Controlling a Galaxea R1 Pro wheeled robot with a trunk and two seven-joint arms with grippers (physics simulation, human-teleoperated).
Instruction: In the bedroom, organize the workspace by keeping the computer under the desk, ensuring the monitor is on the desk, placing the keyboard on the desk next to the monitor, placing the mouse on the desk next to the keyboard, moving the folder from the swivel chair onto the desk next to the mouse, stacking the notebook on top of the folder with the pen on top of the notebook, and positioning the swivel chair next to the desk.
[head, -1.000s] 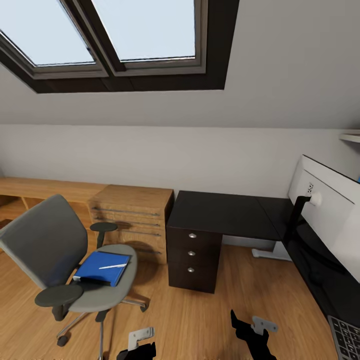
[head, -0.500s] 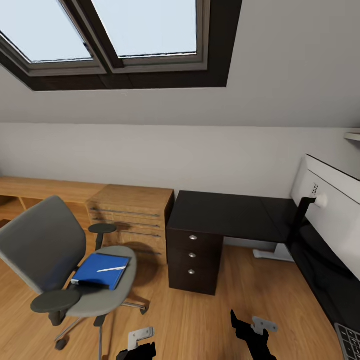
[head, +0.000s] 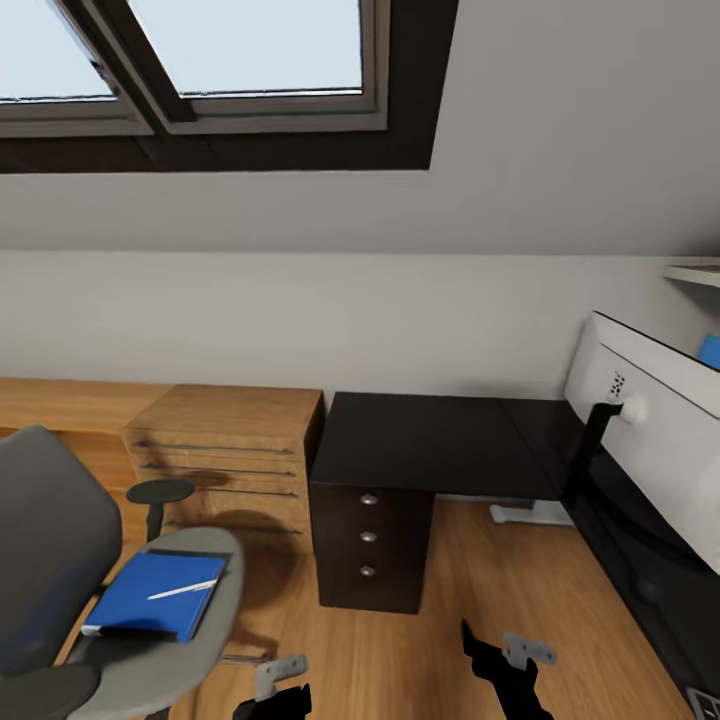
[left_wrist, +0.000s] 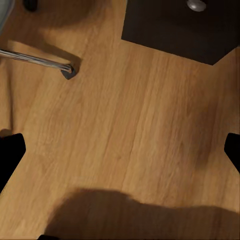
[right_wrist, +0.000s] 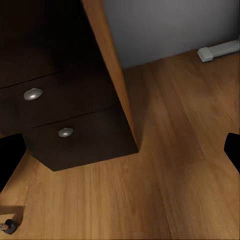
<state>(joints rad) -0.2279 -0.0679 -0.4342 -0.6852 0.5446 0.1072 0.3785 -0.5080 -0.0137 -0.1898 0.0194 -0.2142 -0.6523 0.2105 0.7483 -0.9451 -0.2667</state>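
The swivel chair (head: 190, 640) seat carries the blue folder (head: 150, 597), with the pen (head: 181, 590) lying on top.

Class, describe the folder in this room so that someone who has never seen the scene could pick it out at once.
Find the grey swivel chair on the wood floor, left of the black desk. On its seat lies the folder, flat, bright blue and rectangular. A thin pale pen rests on top of it, and nothing else nearby is blue.

We see even, soft daylight from the skylights (head: 200, 60); room bright, no glare. Soft shadows on the floor (head: 400, 660) under the chair (head: 60, 580) and by the drawers (head: 368, 535). Renders slightly soft, wide-angle stretch at edges.
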